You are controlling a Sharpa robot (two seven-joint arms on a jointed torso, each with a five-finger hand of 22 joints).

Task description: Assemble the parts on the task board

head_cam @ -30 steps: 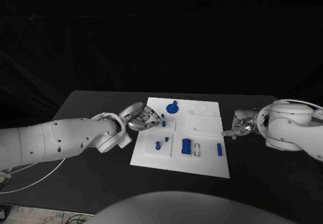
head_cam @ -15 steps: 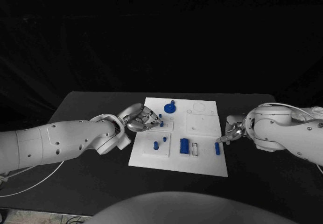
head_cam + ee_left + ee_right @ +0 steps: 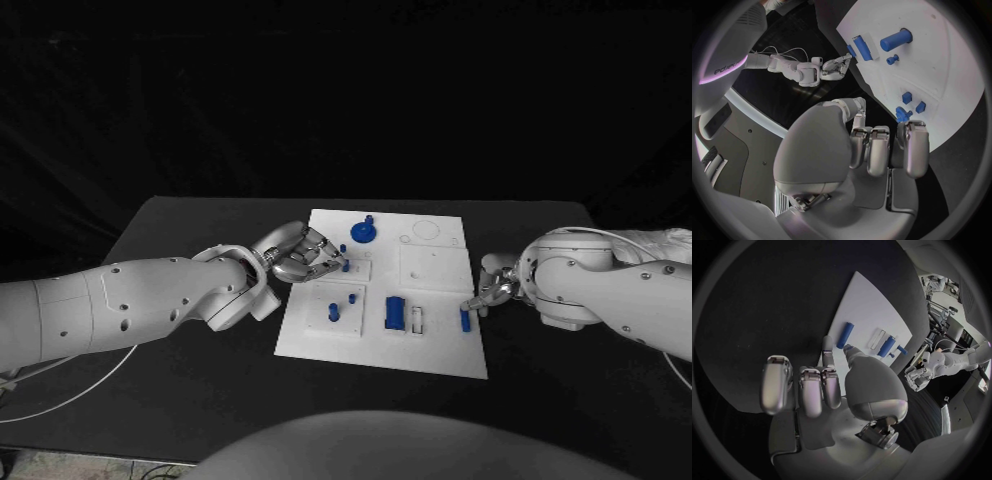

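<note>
Several blue parts (image 3: 397,313) on white task board (image 3: 436,262), some standing upright

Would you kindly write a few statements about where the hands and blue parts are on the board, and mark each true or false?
1. The right hand is at the board's right edge, beside a blue rod lying flat. True.
2. The left hand hovers over the middle of the task board. False: it is at the board's left edge, by the small blue pegs.
3. A round blue part sits near the board's far edge. True.
4. The right hand has lifted the blue rod clear of the board. False: the rod lies on the board in the right wrist view.
5. The table is white. False: it is black.
</note>
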